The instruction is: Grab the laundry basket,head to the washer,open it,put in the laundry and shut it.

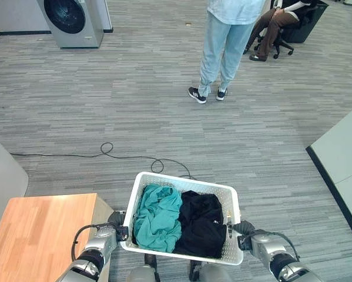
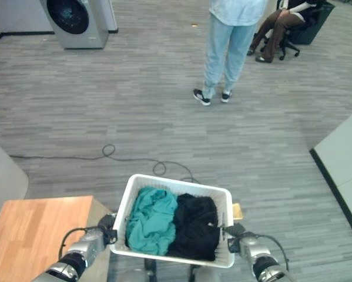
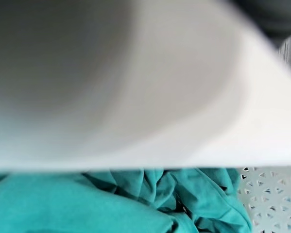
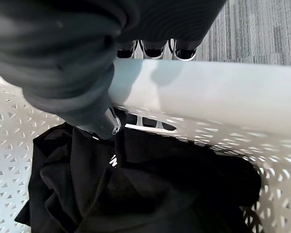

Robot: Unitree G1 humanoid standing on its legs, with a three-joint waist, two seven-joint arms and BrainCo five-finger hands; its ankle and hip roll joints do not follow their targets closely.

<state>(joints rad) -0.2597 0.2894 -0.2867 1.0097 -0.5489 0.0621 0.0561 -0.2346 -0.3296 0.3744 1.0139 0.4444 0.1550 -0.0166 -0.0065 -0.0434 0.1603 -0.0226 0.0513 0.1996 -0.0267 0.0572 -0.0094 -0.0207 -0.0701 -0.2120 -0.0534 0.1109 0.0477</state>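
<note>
A white perforated laundry basket (image 1: 181, 182) hangs in front of me above the floor, between my two hands. In it lie a teal garment (image 1: 158, 217) on the left and black clothes (image 1: 200, 226) on the right. My left hand (image 1: 117, 226) sits against the basket's left side; its wrist view has the rim (image 3: 135, 97) close up and the teal garment (image 3: 87, 204) below it. My right hand (image 1: 244, 229) is at the right side, its fingers (image 4: 155, 48) outside the wall below the rim (image 4: 208, 92) and the thumb (image 4: 104, 124) inside by the handle slot. The washer (image 1: 73, 20) stands far ahead on the left, its round door shut.
A wooden table (image 1: 40, 235) is close at my lower left, with a pale rounded object (image 1: 2, 176) beside it. A person (image 1: 223, 47) stands ahead on the carpet, and another sits on a chair (image 1: 278, 23) behind. A light panel with a dark edge (image 1: 343, 158) runs along the right.
</note>
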